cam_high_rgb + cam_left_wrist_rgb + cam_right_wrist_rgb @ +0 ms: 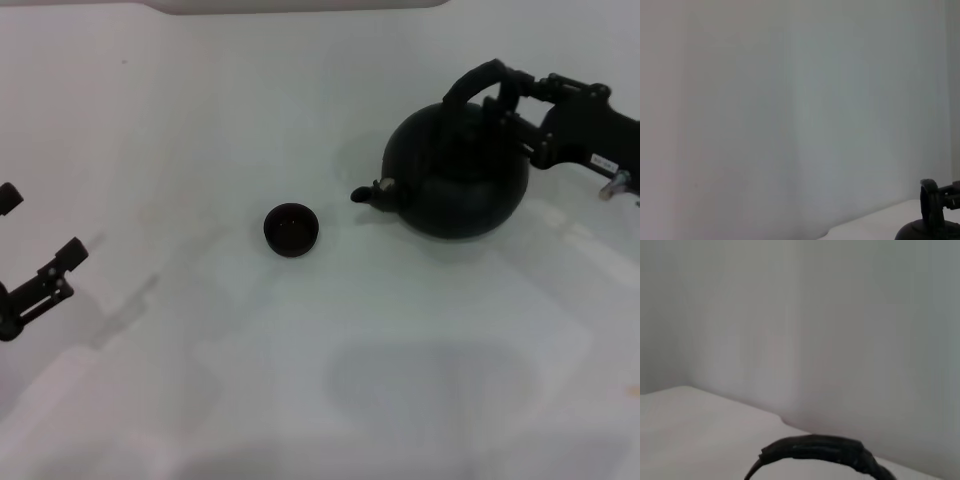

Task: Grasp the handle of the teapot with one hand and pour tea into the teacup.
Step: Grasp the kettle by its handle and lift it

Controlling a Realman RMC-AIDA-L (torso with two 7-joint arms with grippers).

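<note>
The round black teapot (pixel 460 170) stands on the white table at the right, its silvery-tipped spout (pixel 372 192) pointing left toward the teacup. The small black teacup (pixel 291 229) sits upright near the middle, a short gap left of the spout. My right gripper (pixel 505 97) reaches in from the right and is closing on the top of the black arched handle (pixel 470 82). The handle also shows in the right wrist view (pixel 815 447) and in the left wrist view (pixel 930 202). My left gripper (pixel 38 225) is open and empty at the far left edge.
The white table (pixel 200 120) stretches between the two arms. A pale wall fills most of both wrist views. A silvery part of the right arm (pixel 615 185) sticks out at the right edge.
</note>
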